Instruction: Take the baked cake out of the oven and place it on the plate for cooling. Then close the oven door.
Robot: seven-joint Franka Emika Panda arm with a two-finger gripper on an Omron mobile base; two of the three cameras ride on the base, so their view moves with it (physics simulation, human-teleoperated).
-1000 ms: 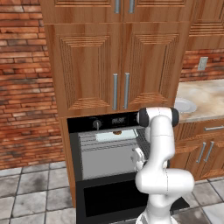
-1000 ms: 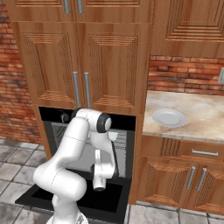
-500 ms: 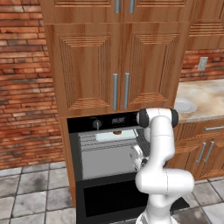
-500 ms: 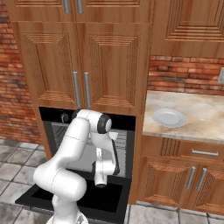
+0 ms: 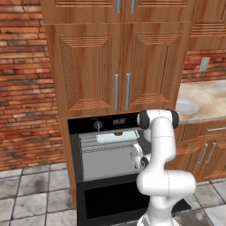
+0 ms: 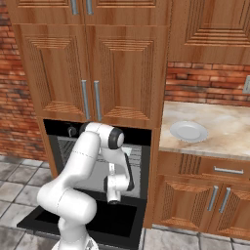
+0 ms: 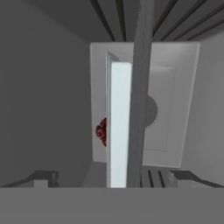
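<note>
the oven (image 5: 106, 150) stands open, its oven door (image 6: 93, 219) folded down flat toward the floor. the white arm reaches into the cavity, its pincer (image 6: 113, 199) hanging with jaws spread wide and holding nothing. the cake (image 5: 118, 133), a small brown lump, sits on a pale tray (image 5: 117, 137) on the upper rack. the plate (image 6: 188, 131) lies on the table (image 6: 229, 132) to the right, well apart from the oven
</note>
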